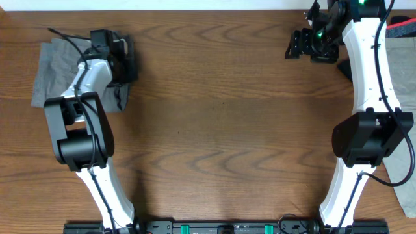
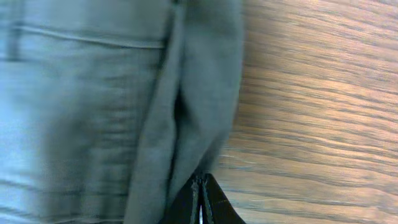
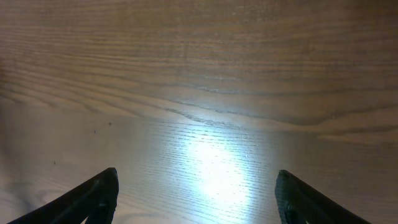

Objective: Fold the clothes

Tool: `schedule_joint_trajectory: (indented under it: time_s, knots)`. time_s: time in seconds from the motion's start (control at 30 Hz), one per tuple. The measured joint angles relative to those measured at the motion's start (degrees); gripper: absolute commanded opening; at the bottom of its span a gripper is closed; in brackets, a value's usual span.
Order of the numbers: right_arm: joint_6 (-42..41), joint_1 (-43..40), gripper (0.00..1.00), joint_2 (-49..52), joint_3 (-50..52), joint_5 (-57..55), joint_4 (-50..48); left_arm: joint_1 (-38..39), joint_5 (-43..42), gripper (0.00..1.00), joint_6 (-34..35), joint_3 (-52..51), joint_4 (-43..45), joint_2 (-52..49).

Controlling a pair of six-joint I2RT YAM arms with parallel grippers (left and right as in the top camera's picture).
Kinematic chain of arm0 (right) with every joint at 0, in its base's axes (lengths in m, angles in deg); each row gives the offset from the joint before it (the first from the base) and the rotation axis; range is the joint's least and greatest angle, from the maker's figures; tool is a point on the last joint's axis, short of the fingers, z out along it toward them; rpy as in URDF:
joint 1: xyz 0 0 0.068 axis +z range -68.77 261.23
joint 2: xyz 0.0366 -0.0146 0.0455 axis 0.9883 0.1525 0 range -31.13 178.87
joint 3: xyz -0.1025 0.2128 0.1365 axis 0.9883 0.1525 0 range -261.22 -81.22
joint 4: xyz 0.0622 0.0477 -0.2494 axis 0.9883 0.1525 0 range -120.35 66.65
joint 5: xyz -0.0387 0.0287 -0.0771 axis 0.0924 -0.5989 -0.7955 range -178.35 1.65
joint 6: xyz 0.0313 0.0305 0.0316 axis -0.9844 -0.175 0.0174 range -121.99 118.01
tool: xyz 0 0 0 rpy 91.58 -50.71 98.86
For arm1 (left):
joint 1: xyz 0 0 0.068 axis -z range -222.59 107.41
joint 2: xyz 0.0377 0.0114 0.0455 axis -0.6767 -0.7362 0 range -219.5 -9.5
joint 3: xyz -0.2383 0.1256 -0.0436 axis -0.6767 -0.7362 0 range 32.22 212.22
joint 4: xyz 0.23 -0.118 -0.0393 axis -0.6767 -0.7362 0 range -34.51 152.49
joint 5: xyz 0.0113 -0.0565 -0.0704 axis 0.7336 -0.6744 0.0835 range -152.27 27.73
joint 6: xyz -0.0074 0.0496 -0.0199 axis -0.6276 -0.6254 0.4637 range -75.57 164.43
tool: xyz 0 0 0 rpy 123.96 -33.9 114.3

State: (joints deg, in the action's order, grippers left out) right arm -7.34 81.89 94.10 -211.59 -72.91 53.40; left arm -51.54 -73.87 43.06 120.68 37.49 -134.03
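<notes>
**Left tool** (image 2: pixel 200 190): closed narrow, fingertips together at the folded edge of the grey shorts (image 1: pixel 55 68). Thin cloth apparently pinched between them, judging from the left wrist view.

**Shorts:** lying rumpled at the far left of the table (image 1: pixel 221 130), partly hidden under the left arm (image 1: pixel 81 130), with a stitched seam (image 2: pixel 93 38) facing up.

**Right tool** (image 3: pixel 198 193): spread wide and empty, above bare wood at the far right, well apart from the garment.

**Risks from here (judgement only):**
- Grip confined to one edge, so likely to lift a single layer and leave the rest bunched, giving a skewed fold.
- Hold on thin fabric only, so liable to slip free under a quick or long pull.
- No counter-hold while the right tool is so distant, so the whole garment may be towed across the table rather than folded over itself.
- Arm low over the cloth, so a loose fold may catch and be dragged out of line.
- Overhead view of the pinched edge blocked by the arm, so a poor grip could go unnoticed.

**Brands, labels, writing:** none legible in any view. Left wrist view blurred, with no tag or print to be made out on the cloth.
</notes>
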Motion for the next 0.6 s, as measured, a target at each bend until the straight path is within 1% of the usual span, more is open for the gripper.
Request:
schedule_joint_trajectory:
  time_s: [0.6]
  knots:
    - [0.00, 0.00, 0.79, 0.00, 0.00, 0.00, 0.31, -1.55, -0.11, 0.06, 0.00, 0.00, 1.51, -0.74]
